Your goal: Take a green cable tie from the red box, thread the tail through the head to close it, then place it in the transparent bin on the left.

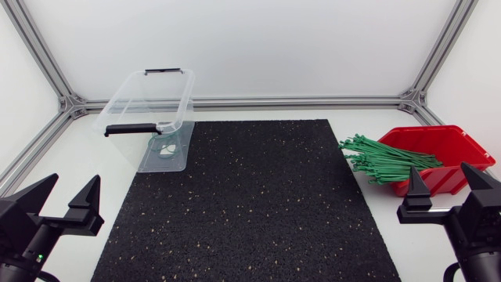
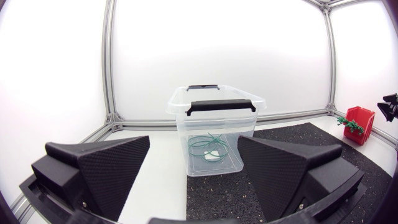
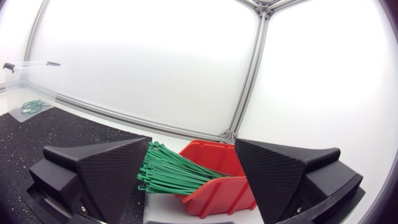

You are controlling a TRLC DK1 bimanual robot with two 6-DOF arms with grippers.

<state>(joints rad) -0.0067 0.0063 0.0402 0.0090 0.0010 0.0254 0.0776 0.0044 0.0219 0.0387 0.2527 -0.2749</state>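
While both arms sit at the near edge of the table (image 1: 86,153), neither tool holds anything. The left gripper (image 1: 74,180) stands wide apart and empty at the near left corner. The right gripper (image 1: 439,168) is likewise wide apart and empty, positioned just short of the red box (image 1: 463,147).

**Location of the work item.** The green cable ties (image 1: 383,159) lie as a loose bundle in the red box at the right side of the table. The bundle spills out over the box's open side toward the black mat (image 1: 250,204). The transparent bin (image 1: 182,98) stands at the far left corner of the mat and already contains a few looped green ties (image 1: 163,147).

**Handling characteristics (assessed).**
- Each tie is probably very light, thin and springy, with a smooth plastic surface that may slip between broad fingers.
- The strands overlap and cross, so lifting one is likely to drag its neighbours along.
- A tie should bend readily but spring back when released.

**Recommended grasp point (assessed).** Select an outlying strand at the overhanging end of the bundle, where the ties fan apart. Grip it a short way in from its end, across the flat faces, leaving the far end free for threading by the other arm.
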